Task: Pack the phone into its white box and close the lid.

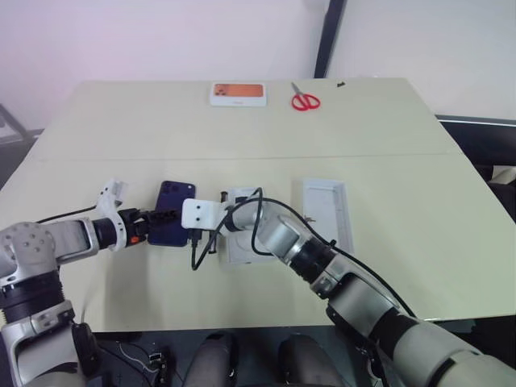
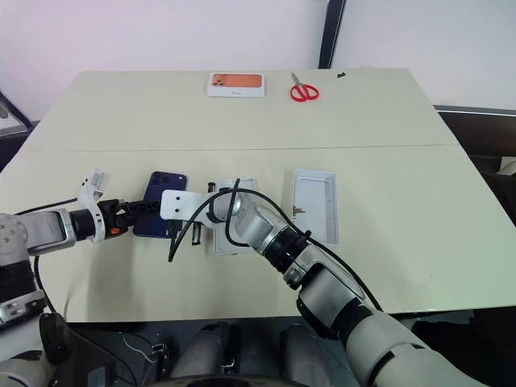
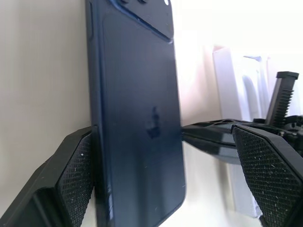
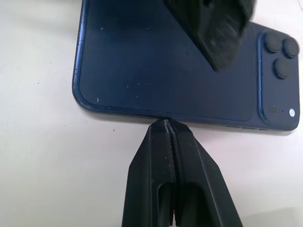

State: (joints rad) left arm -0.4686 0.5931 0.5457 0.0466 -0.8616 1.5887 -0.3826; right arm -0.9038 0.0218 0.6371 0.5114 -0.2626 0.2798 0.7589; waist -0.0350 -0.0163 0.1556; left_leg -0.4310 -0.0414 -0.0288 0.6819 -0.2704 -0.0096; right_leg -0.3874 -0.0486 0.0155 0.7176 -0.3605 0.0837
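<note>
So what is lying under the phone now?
The phone lies flat, back up, directly on the bare beige table. No box is beneath it. Its screen side is covered, so it cannot be checked.

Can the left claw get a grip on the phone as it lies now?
Probably yes. The left claw is open with its fingers straddling the phone, which lies flat on the table. The shut right claw rests at the phone's long edge, seemingly bracing it.

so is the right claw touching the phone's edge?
Touching. In the right wrist view the shut right claw has its tip pressed against the long side edge of the phone, which lies flat on the table; no gap shows.
</note>
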